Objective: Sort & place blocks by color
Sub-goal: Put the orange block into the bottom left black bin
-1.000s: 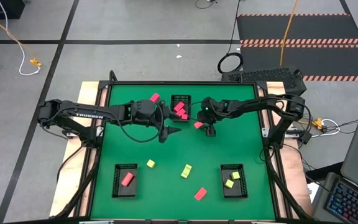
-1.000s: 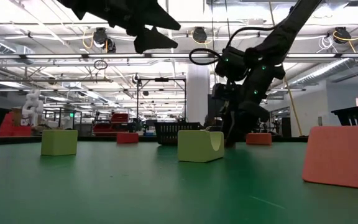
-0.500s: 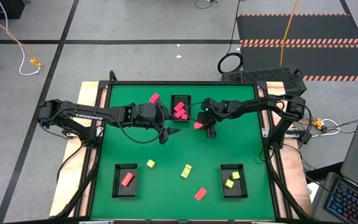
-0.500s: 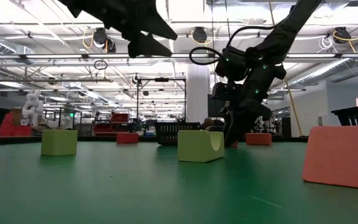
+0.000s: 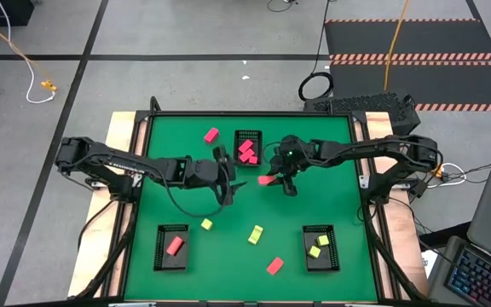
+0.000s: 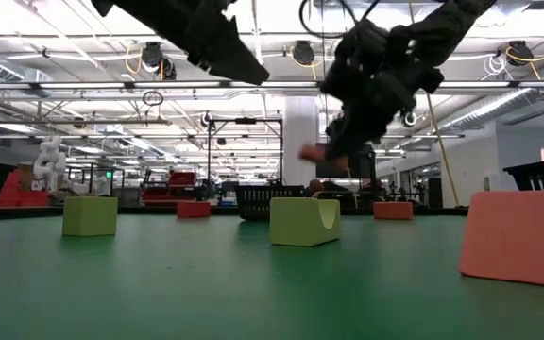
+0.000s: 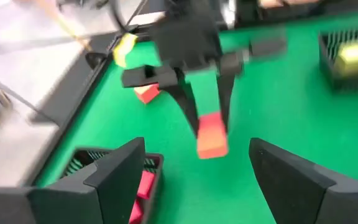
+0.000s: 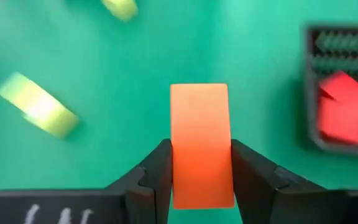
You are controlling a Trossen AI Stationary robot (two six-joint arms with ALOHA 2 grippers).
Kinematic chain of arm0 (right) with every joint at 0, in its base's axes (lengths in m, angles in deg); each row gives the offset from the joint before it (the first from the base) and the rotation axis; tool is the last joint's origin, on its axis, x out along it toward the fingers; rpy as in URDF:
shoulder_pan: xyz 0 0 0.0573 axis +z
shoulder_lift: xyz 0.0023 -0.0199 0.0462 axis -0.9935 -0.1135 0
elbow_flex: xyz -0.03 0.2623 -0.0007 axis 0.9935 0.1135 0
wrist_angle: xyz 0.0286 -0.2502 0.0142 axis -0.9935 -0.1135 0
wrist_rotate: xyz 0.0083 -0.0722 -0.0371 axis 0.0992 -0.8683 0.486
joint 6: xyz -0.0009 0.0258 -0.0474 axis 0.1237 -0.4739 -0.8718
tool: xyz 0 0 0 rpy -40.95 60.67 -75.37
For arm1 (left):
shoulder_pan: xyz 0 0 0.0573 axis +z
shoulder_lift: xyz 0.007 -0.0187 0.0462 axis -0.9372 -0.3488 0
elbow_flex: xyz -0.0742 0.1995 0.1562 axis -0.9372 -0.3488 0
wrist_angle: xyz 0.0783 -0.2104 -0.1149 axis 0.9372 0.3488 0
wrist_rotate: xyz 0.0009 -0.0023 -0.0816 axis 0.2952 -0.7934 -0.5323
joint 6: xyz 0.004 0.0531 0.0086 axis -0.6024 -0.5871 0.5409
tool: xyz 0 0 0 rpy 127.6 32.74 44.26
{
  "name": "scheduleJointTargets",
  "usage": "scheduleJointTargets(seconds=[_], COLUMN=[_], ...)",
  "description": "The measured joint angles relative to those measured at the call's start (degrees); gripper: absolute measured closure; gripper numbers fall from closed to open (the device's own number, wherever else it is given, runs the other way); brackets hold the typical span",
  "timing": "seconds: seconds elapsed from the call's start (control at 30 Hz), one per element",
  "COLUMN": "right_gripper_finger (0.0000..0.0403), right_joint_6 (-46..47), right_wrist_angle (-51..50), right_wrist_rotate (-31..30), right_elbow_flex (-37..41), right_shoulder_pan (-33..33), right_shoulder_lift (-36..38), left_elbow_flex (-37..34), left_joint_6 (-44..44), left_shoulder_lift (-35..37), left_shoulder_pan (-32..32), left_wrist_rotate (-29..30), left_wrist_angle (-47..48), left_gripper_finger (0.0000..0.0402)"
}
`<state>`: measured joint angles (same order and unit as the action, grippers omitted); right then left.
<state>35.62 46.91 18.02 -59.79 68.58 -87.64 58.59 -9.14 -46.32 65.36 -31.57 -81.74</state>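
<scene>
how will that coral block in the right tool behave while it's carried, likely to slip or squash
The coral block probably stays stiff: its edges look straight between the right tool's fingers. It seems light, hanging clear above the table. Its smooth faces might slip, though the flat sides give the pinch good contact.

Table top [image 5: 331,205]: covered in a green matt sheet, felt-like, with a pale wood edge shown at its sides. Trays [image 5: 170,247]: black mesh, wire or plastic cannot be told. Coral block [image 8: 201,144]: smooth, matt, foam-like, clamped between the right gripper [image 8: 200,167] fingers [image 8: 159,171], which are seen as dark matt plastic. Yellow-green block [image 6: 304,222]: same smooth matt finish. Left gripper [image 7: 188,171] fingers: dark, matt. Arms [image 5: 118,159]: dark, slightly glossy casing. Floor [image 5: 186,81]: smooth grey, concrete-like.
</scene>
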Motion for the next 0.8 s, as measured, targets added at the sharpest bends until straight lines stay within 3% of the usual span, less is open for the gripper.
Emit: scheduleJointTargets(seconds=[0.17, 0.43, 0.8], right_gripper_finger=[0.0284, 0.0284, 0.0284], right_joint_6=[12.4, 19.6, 22.6], right_wrist_angle=[5.9, 8.8, 13.2], right_wrist_rotate=[9.7, 12.2, 12.9], right_elbow_flex=[0.0, 0.0, 0.0], right_shoulder_pan=[1.1, 3.1, 3.1], right_shoulder_lift=[0.6, 0.7, 0.7], left_elbow_flex=[0.0, 0.0, 0.0], left_joint_6=[-12.2, -23.5, -28.7], left_shoulder_lift=[-4.3, -9.9, -14.0], left_shoulder_pan=[-3.3, -5.8, -6.5], left_wrist_rotate=[4.6, 6.0, 7.5], left_wrist_angle=[-5.4, -10.8, -16.8], left_gripper_finger=[0.0112, 0.0112, 0.0113])
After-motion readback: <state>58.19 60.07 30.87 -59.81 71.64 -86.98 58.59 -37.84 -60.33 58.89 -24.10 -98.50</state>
